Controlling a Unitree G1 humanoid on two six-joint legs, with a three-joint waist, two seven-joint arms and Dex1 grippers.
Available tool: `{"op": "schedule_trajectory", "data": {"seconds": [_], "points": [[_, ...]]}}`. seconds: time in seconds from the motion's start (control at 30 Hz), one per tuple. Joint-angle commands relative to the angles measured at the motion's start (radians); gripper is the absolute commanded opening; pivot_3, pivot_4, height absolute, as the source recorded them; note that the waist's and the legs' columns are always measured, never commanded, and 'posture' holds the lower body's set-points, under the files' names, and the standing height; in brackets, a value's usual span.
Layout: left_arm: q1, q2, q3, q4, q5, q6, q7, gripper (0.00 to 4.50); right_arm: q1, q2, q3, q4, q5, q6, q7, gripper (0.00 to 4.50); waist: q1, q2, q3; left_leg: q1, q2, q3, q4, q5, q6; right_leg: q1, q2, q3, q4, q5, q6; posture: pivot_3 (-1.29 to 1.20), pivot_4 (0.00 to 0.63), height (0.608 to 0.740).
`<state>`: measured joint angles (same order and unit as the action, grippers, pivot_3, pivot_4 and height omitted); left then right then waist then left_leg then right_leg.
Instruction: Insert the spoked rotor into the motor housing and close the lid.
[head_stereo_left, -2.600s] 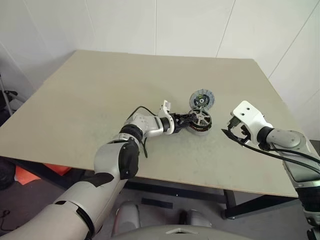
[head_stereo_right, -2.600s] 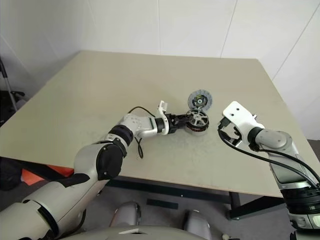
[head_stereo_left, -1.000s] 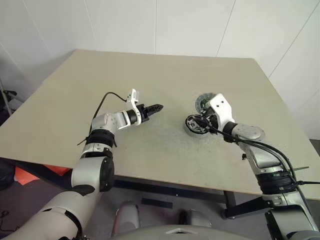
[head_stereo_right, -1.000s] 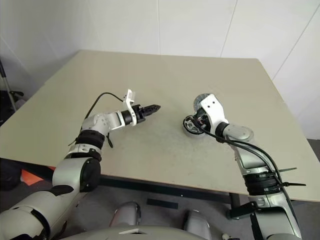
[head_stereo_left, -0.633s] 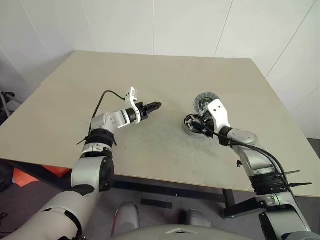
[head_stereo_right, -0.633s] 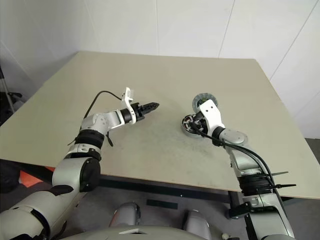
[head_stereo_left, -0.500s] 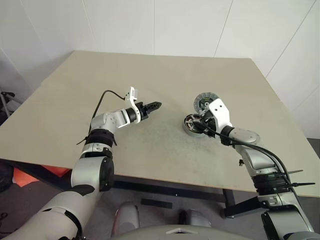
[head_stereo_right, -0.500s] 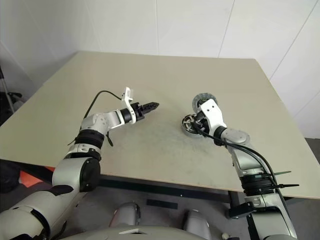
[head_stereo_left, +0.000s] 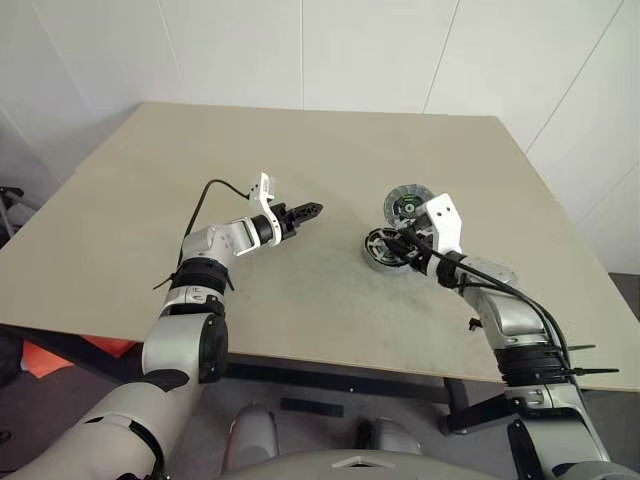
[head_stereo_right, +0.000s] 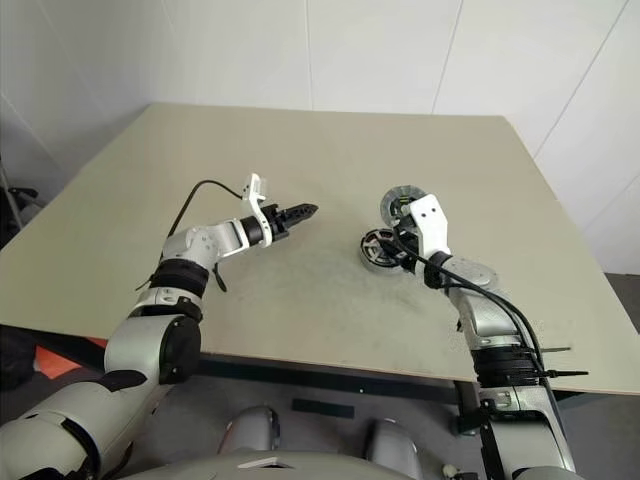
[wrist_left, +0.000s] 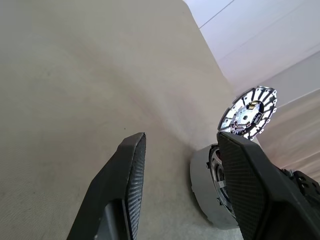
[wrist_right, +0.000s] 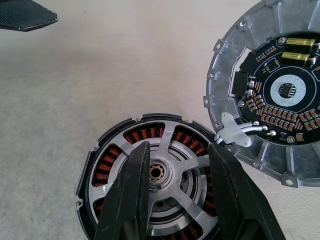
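Observation:
The motor housing lies on the table right of centre. The spoked rotor sits inside it, with copper windings showing between its silver spokes. My right gripper hovers over it, open, its fingers either side of the hub. The lid rests just behind the housing, touching its rim, circuit side showing. My left gripper hangs above the table well left of the housing, open with nothing between its fingers.
The beige table stretches wide to the left and back. Its right edge runs not far beyond the lid, and white walls stand behind. A black cable loops over my left forearm.
Since the oldest frames my left gripper has let go at the housing and drawn back left, and my right gripper has come in over it. Lately the right wrist rolled a little; the view shifted.

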<state>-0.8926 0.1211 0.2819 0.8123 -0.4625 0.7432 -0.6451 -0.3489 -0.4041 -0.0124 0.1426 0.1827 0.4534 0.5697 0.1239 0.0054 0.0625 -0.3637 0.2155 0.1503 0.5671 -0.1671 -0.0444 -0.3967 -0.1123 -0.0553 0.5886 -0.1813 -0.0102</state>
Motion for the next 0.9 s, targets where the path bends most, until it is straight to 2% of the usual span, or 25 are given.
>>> {"op": "schedule_trajectory", "data": {"seconds": [0.03, 0.07, 0.27, 0.4, 0.47, 0.57, 0.7, 0.8, 0.9], "points": [[-0.018, 0.011, 0.006, -0.011, -0.008, -0.022, 0.003, 2.42, 0.025, 0.006, 0.012, 0.071, -0.023, 0.031, -0.026, 1.97, 0.0, -0.001, 0.0, 0.002, 0.0, 0.0, 0.0, 0.0, 0.0, 0.002, 0.0, 0.0, 0.0, -0.001, 0.002, 0.0, 0.0, 0.74], [-0.018, 0.012, 0.006, -0.01, -0.008, -0.023, 0.004, 2.42, 0.019, 0.005, 0.007, 0.067, -0.021, 0.032, -0.029, 1.97, 0.0, -0.001, 0.0, 0.004, 0.0, 0.0, 0.0, 0.0, 0.0, 0.003, 0.0, 0.0, -0.001, -0.004, 0.006, 0.0, 0.0, 0.74], [-0.02, 0.01, 0.006, 0.006, -0.005, -0.035, 0.013, 2.42, -0.012, -0.03, -0.013, -0.057, 0.012, 0.075, -0.01, 1.97, 0.001, -0.001, 0.0, 0.008, -0.001, 0.0, -0.001, 0.0, 0.0, 0.008, 0.0, 0.0, -0.005, -0.005, 0.008, 0.0, 0.0, 0.74], [-0.02, 0.008, 0.003, 0.021, -0.002, -0.048, 0.015, 2.42, -0.035, -0.038, -0.027, -0.151, 0.044, 0.117, 0.001, 1.97, 0.001, -0.001, 0.0, 0.003, -0.001, 0.0, -0.002, 0.0, 0.0, 0.004, 0.0, 0.0, -0.005, -0.004, 0.007, 0.0, 0.0, 0.74], [-0.021, 0.009, 0.0, 0.027, 0.0, -0.052, 0.015, 2.42, -0.049, -0.037, -0.038, -0.178, 0.057, 0.134, -0.002, 1.97, 0.0, -0.001, 0.0, -0.002, -0.001, 0.0, -0.002, 0.0, -0.001, -0.002, 0.0, 0.0, -0.002, 0.0, 0.0, 0.0, 0.0, 0.74], [-0.022, 0.01, -0.001, 0.033, 0.002, -0.058, 0.015, 2.42, -0.069, -0.041, -0.048, -0.2, 0.063, 0.147, -0.008, 1.97, 0.001, -0.001, 0.0, -0.008, 0.001, 0.0, -0.003, 0.001, -0.001, -0.009, 0.002, 0.0, 0.0, 0.0, 0.0, 0.0, 0.0, 0.74], [-0.024, 0.012, -0.003, 0.039, 0.005, -0.063, 0.016, 2.42, -0.075, -0.043, -0.054, -0.198, 0.064, 0.147, -0.016, 1.97, 0.001, -0.001, 0.0, -0.009, 0.002, 0.0, -0.004, 0.001, -0.002, -0.01, 0.003, 0.0, -0.001, 0.0, 0.0, 0.0, 0.0, 0.74], [-0.024, 0.014, -0.003, 0.043, 0.006, -0.067, 0.016, 2.42, -0.065, -0.045, -0.059, -0.205, 0.078, 0.145, -0.007, 1.38, 0.001, -0.001, 0.0, -0.009, 0.002, 0.0, -0.003, 0.001, -0.002, -0.009, 0.002, 0.0, -0.001, 0.0, 0.0, 0.0, 0.0, 0.74], [-0.025, 0.016, -0.003, 0.049, 0.008, -0.072, 0.016, 2.42, -0.056, -0.049, -0.059, -0.21, 0.08, 0.142, -0.005, 0.32, 0.002, -0.001, 0.0, -0.008, 0.002, 0.0, -0.003, 0.001, -0.003, -0.009, 0.002, 0.0, 0.0, 0.0, 0.0, 0.0, 0.0, 0.74]]}}
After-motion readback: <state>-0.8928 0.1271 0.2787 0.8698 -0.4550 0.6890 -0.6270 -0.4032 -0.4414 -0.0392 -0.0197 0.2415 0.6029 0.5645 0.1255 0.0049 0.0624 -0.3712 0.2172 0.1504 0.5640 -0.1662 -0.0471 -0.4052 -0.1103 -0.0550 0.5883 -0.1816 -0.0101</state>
